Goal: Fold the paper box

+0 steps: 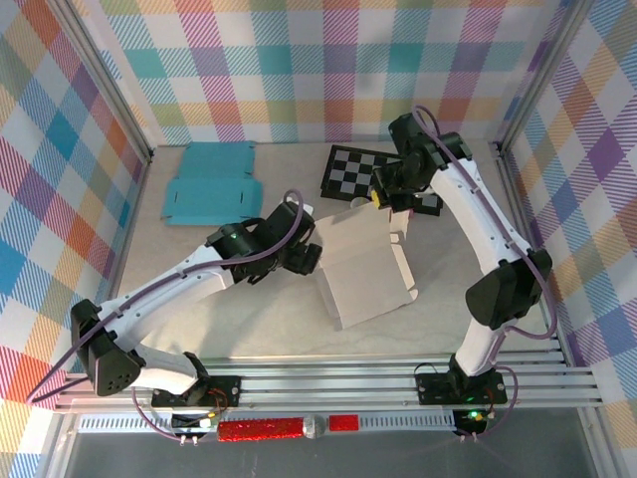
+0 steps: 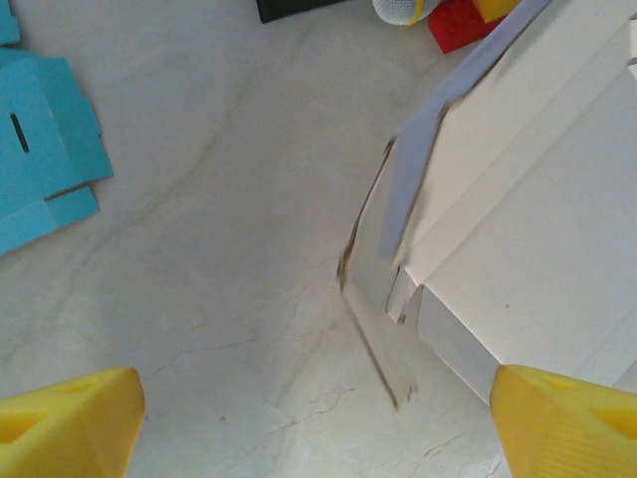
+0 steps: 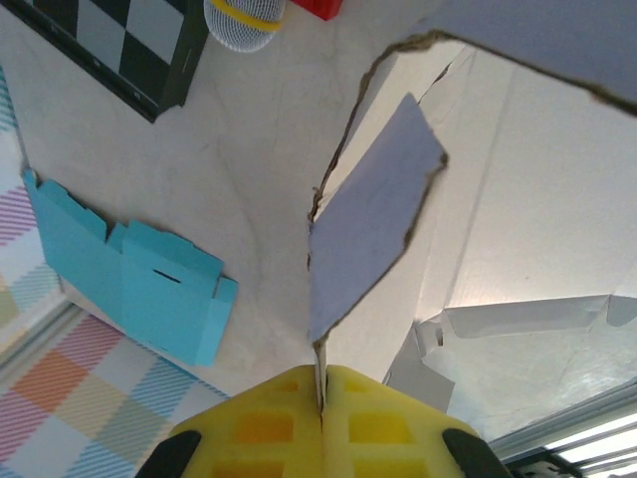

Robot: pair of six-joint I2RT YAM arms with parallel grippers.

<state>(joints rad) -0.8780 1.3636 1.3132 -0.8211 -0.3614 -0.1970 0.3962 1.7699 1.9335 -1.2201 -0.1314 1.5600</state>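
The white paper box lies partly folded at the table's middle, with flaps raised along its far edge. My right gripper is at that far edge. In the right wrist view the right gripper is shut, pinching a thin upright flap of the box between its yellow fingers. My left gripper sits at the box's left edge. In the left wrist view the left gripper is open wide, its yellow fingertips far apart, nothing between them, and the box's corner lies just ahead to the right.
A flat blue box blank lies at the back left, also in the wrist views. A black-and-white checkerboard sits at the back middle, with a red block and a white mesh object near it. Plaid walls surround the table.
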